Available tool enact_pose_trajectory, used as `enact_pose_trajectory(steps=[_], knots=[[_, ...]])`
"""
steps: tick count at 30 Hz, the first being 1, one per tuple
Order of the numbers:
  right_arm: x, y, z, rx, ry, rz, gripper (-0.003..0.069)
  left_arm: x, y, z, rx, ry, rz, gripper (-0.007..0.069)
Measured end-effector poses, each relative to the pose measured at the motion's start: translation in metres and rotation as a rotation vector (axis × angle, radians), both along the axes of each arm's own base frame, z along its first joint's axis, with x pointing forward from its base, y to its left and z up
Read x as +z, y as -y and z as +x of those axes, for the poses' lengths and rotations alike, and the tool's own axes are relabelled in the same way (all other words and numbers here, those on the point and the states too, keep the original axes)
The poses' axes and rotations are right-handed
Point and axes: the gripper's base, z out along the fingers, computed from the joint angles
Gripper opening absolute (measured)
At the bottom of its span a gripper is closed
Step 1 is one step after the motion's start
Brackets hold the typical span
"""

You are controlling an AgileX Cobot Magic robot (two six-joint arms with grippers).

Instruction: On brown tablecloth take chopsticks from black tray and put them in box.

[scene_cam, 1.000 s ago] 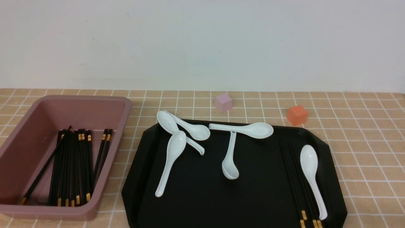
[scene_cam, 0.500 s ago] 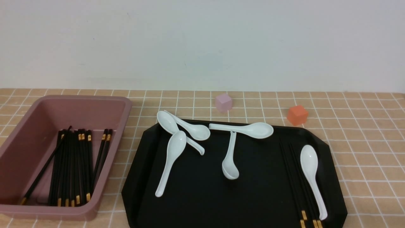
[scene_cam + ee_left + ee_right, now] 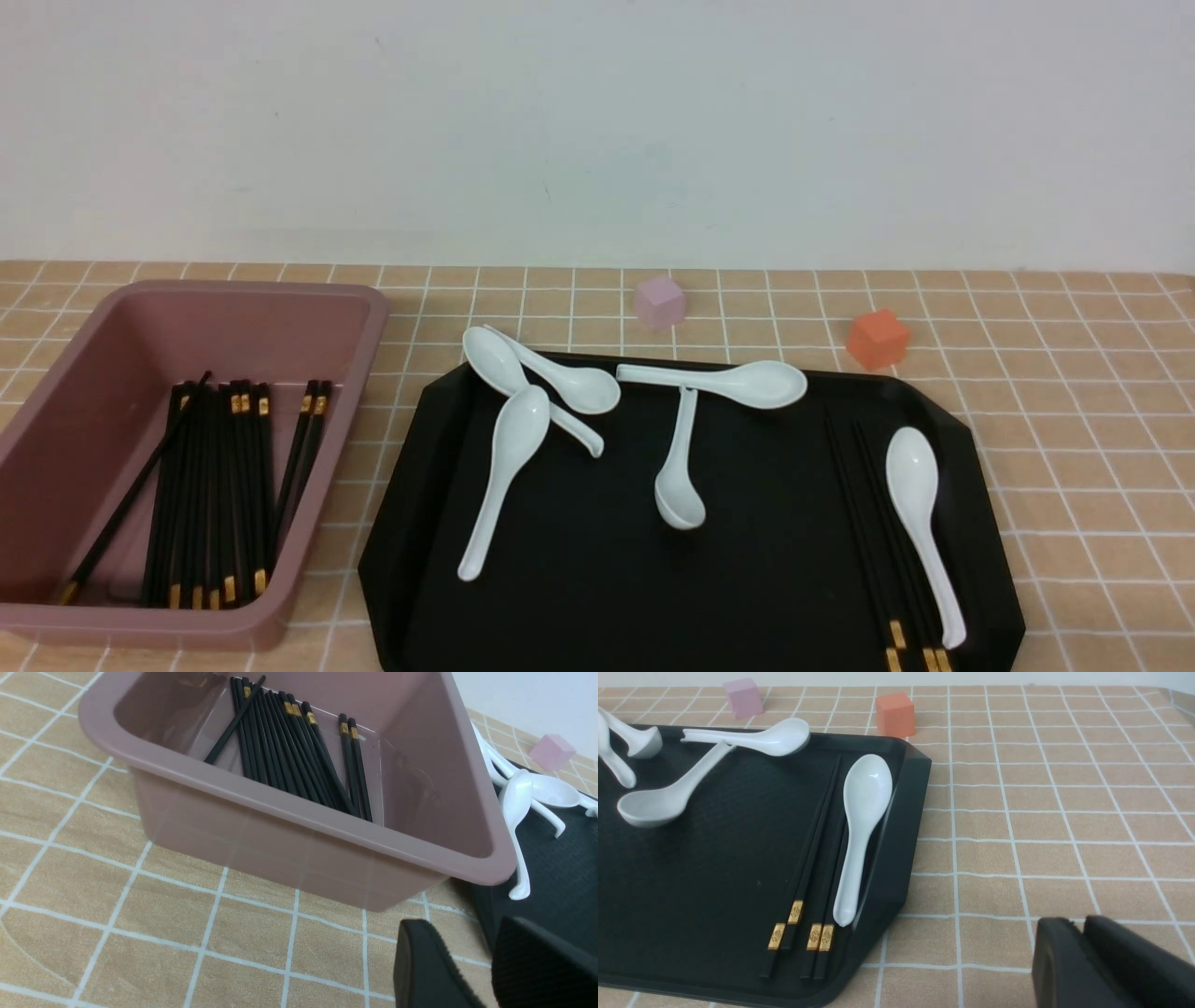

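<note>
A brown tablecloth (image 3: 1074, 439), tan-orange with thin white grid lines, covered the tabletop. On it sat a large glossy black tray (image 3: 597, 597), and to the robot's left of the tray, just beside it, a deep dusty-pink box (image 3: 369, 317).

The box already held a bundle of black chopsticks (image 3: 210, 495) with gold bands, one lying slanted across the others. Four more chopsticks (image 3: 810, 858) lay side by side along the tray's right edge, touching a white ceramic spoon (image 3: 859, 830) next to the rim. Five other white spoons (image 3: 509, 467) were scattered over the tray. Beyond the tray stood a small pink cube (image 3: 660, 301) and a small orange cube (image 3: 878, 339).

Across the last second nothing in the front view had shifted, and neither arm appeared there. This looked like a pause between pickups, with most of the job done and four sticks left.

The left hand (image 3: 486, 963) hovered low near the box's corner, its fingers narrowly parted and empty. The right hand (image 3: 1083, 961) hung over the cloth near the tray's right edge, fingers nearly together, holding nothing.
</note>
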Motion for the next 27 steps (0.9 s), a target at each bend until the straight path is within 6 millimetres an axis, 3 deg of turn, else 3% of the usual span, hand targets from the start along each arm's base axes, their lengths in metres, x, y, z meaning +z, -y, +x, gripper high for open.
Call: enact_pose_trajectory(steps=[27], knots=[[0.0001, 0.0, 0.0, 0.0, 0.0, 0.0, 0.0126, 0.0, 0.0, 0.0, 0.0, 0.0, 0.0, 0.0238]])
